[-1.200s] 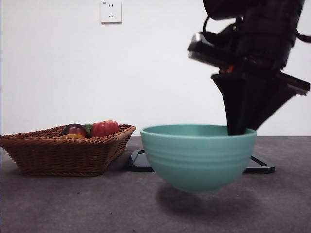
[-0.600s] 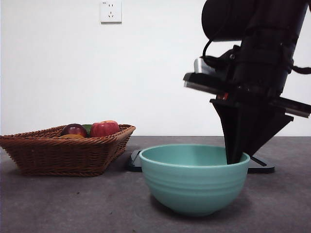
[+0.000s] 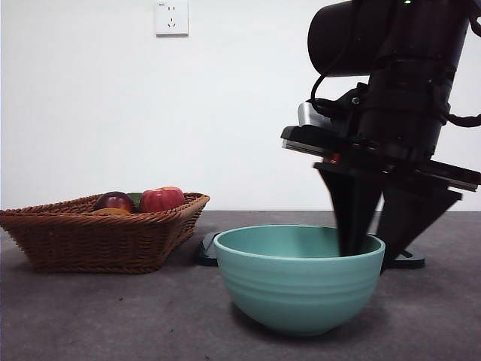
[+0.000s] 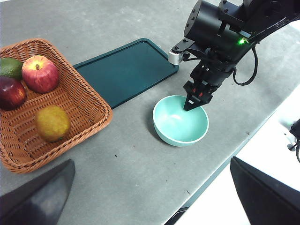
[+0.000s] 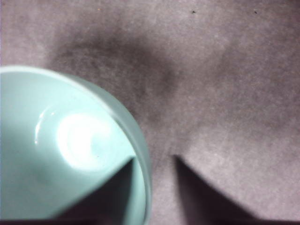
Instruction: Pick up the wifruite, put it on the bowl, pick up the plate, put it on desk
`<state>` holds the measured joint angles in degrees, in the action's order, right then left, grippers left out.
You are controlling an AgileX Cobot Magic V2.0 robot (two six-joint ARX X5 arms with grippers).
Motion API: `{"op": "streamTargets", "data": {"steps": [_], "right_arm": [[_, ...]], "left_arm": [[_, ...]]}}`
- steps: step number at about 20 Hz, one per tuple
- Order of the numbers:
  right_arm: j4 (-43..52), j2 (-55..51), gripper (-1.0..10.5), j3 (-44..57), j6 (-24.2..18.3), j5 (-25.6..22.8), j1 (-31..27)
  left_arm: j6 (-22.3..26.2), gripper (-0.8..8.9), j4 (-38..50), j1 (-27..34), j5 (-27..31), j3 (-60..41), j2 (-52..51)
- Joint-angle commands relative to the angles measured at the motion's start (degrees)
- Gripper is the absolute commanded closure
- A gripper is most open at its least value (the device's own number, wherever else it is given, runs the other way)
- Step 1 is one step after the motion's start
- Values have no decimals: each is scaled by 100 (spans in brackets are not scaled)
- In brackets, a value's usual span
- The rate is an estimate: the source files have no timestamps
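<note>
Left wrist view: right gripper point(image 4: 189, 105) straddles the bowl point(image 4: 180, 121) rim, jaws spread; wifruite point(image 4: 52, 123) sits untouched in the basket point(image 4: 96, 105), well off to its side.

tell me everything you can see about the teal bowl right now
The bowl is deep, round, teal-green glazed ceramic with faint horizontal ribs outside and a paler rim. It stands upright and empty on the dark grey desk, in front of the dark tray and beside the wicker basket. The right gripper straddles its rim, one jaw inside and one outside, parted with a gap at the wall.
</note>
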<state>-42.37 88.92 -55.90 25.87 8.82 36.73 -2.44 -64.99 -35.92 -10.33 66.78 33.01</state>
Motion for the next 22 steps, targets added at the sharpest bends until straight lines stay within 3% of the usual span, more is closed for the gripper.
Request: {"op": "streamTargets", "data": {"steps": [1, 5, 9, 16, 22], "right_arm": [[-11, 59, 612, -225, 17, -37, 2], [-367, -199, 581, -553, -120, -297, -15], [-1067, -758, 420, -841, -293, -610, -13], [-2365, -2743, 335, -870, -426, -879, -11], [-2824, -4605, 336, -870, -708, -717, 0]], "left_arm": [[28, 283, 31, -48, -7, 52, 24], [28, 283, 26, -48, -7, 52, 24], [31, 283, 28, -48, -7, 52, 24], [31, 283, 35, -48, -7, 52, 24], [28, 283, 31, -48, -7, 52, 24]]}}
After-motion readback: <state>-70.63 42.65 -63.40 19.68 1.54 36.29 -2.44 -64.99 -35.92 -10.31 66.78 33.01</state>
